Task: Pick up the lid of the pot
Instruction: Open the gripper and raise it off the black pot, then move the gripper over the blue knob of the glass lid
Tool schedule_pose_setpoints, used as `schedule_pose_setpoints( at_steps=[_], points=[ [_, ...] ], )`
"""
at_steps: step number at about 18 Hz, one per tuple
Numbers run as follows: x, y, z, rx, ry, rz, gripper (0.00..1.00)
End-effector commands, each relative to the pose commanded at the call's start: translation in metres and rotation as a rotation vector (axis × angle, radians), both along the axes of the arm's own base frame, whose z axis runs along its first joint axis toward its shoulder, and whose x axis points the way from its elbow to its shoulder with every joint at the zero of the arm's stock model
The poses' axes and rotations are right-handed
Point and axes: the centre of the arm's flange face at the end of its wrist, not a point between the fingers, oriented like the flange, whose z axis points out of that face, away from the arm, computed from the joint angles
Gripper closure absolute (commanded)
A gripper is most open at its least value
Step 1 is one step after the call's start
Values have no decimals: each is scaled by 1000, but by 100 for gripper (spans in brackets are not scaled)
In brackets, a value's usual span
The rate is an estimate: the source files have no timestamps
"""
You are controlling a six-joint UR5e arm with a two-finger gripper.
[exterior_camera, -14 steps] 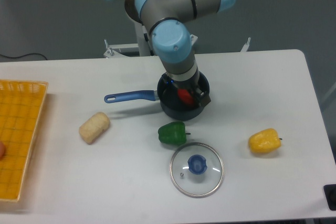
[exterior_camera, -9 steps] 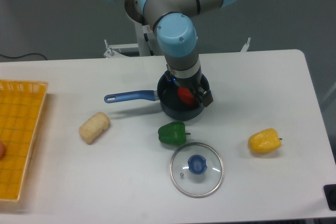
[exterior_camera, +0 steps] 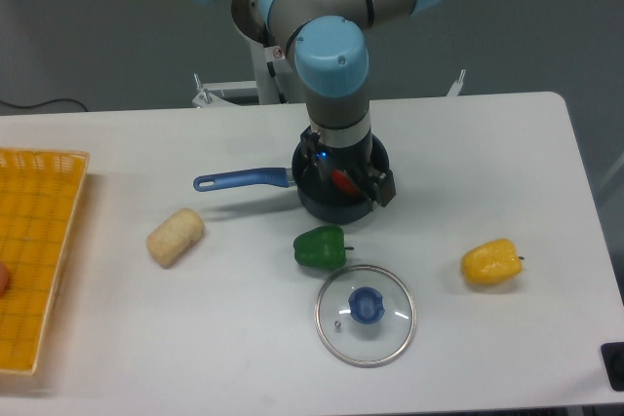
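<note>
Planning my reach for the lid (exterior_camera: 366, 341), I should bring the spread jaws nearer, from pan (exterior_camera: 330, 209) to blue knob (exterior_camera: 366, 305).

On my feed, gripper (exterior_camera: 351, 172) points down, fingers spread, tips well apart. Wrist (exterior_camera: 330, 57) sits just above gripper, blue-capped. I see arm (exterior_camera: 285, 5) bent, links rising above and beyond gripper, running out of view.

Clear glassy lid (exterior_camera: 393, 333) with shiny metal rim, glossy green pepper (exterior_camera: 322, 248), pan (exterior_camera: 340, 208) seemingly dark metal
</note>
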Motion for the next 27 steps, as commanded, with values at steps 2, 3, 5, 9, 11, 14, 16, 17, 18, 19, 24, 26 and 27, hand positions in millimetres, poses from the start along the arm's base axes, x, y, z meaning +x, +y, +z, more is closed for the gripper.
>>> schedule_pose_setpoints(
  at_steps=[2,3,5,9,11,14,16,17,18,19,24,26,27],
  points=[
    [0,1,1,5,2,6,0],
    [0,2,2,8,4,12,0],
    [0,4,3,17,12,27,0],
    [-8,14,0,71,54,116,0],
    [-11,28,-16,82,68,159,0],
    [-17,44,-18,47,107,193,0],
    [-16,44,-23,67,91,304,0],
    [-17,44,-28,69,81,355,0],
    [-17,44,-40,62,68,399,0],
    [-19,45,-48,60,57,452,0],
    [-26,52,-71,72,31,703,0],
    [-29,54,-76,77,26,749,0],
    [-34,58,-77,83,26,766,0]
  ],
)
